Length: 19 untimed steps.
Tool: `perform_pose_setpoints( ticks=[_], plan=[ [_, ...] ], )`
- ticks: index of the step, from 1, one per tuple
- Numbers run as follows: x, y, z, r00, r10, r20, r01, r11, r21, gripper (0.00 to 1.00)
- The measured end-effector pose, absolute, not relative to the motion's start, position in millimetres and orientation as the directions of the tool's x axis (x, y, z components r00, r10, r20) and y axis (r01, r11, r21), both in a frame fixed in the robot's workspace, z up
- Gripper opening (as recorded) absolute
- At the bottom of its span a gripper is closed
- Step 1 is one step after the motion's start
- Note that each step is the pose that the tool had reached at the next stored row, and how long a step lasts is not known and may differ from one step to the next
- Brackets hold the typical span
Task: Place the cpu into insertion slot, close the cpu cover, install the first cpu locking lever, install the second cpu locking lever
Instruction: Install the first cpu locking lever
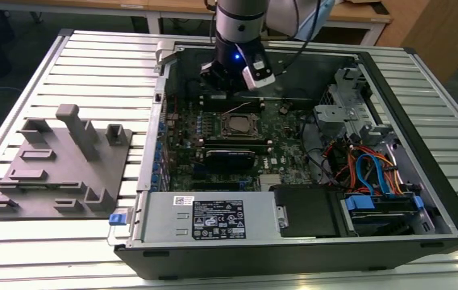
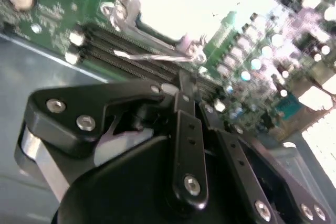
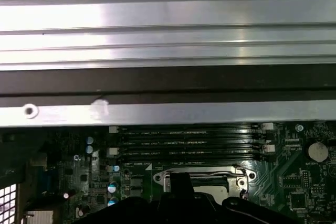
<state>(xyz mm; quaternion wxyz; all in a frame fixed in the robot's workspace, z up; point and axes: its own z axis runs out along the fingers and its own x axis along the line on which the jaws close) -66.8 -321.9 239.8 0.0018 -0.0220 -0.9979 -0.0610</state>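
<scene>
The insertion slot [image 1: 240, 125] sits in the middle of the green motherboard inside the open computer case. The cpu [image 2: 168, 3] lies in it, its metal top glaring bright. The silver cpu cover [image 2: 125, 9] lies flat around the chip. A thin wire locking lever [image 2: 152, 56] runs along the socket's edge nearest the gripper, and in the exterior view it [image 1: 237, 109] angles up off the board. My gripper [image 1: 227, 92] hangs just behind the socket, above the memory slots. Its black fingers [image 2: 184, 103] look shut with nothing between them, the tips [image 3: 181, 182] a short way from the lever.
A grey power supply [image 1: 205, 220] fills the case's near side, with drive bays and blue and orange cables [image 1: 366, 169] on the exterior view's right. A grey fixture block [image 1: 60, 163] stands on the slatted table at the left. The case's back wall [image 3: 157, 114] is close behind the gripper.
</scene>
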Motion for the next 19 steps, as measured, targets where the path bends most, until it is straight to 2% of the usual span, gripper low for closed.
perform_pose_setpoints(
  ticks=[19],
  plan=[
    [-45,-319,224,-0.999,0.044,0.006,0.044,0.992,0.121,0.11]
  ],
)
